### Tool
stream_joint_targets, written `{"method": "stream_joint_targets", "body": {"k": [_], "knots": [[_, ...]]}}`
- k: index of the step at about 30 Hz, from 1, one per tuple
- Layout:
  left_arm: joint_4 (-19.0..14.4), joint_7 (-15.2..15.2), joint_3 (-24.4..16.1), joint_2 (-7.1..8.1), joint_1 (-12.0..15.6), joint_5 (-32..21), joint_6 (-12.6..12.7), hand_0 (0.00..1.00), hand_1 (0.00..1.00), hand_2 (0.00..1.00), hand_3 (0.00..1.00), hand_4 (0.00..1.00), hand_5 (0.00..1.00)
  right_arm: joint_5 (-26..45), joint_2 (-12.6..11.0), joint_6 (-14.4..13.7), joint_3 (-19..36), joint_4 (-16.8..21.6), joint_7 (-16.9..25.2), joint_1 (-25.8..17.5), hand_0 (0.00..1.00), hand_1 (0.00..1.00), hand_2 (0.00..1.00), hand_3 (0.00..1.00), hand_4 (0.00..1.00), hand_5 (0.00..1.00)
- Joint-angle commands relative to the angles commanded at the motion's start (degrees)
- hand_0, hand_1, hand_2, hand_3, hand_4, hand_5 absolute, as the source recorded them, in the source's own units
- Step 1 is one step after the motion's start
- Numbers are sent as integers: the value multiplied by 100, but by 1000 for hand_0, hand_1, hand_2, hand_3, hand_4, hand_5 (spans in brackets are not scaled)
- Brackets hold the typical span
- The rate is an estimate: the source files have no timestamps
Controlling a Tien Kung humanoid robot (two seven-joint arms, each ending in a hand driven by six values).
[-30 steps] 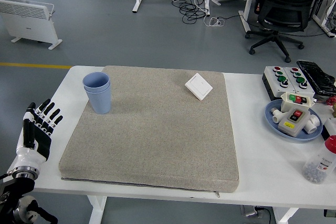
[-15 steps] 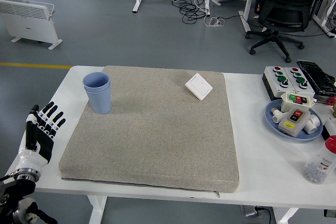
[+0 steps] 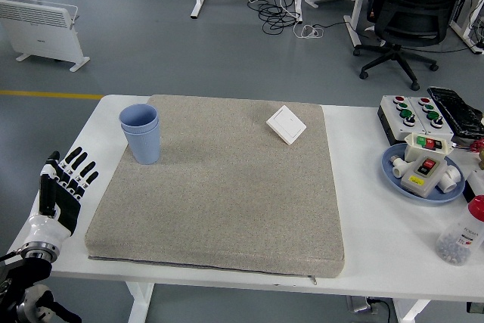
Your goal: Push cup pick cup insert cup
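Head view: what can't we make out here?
- Blue cup: looks like two nested; rim line too fine to confirm, inside hidden by its wall.
- Right robot hand: outside the frame.
- Left robot hand: arm cut off at bottom-left corner.
- Bottle and black device: clipped by right edge.

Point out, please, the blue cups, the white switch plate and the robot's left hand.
blue cups [image 3: 141, 140], head view, on the outer cup's side wall.
white switch plate [image 3: 286, 124], head view, on its flat top face.
left hand [image 3: 60, 194], head view, on the back of the hand.
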Motion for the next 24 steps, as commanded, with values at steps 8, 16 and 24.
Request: {"method": "stream_joint_targets", "body": {"k": [8,16,24], "knots": [[-3,-41,-46,0,3,10,48,886,877,938,849,601,998,27,0,5,7,0,7,14,772,681,674,565,126,477],[-32,-43,-40,0,-4,55,61,920,892,971,887,604,998,49,-2,8,13,0,19,36,772,682,674,565,127,476],[-27,-1,-26,0,-15,87,-33,915,895,974,915,609,998,85,8,4,19,0,37,60,773,682,674,566,129,478]]}}
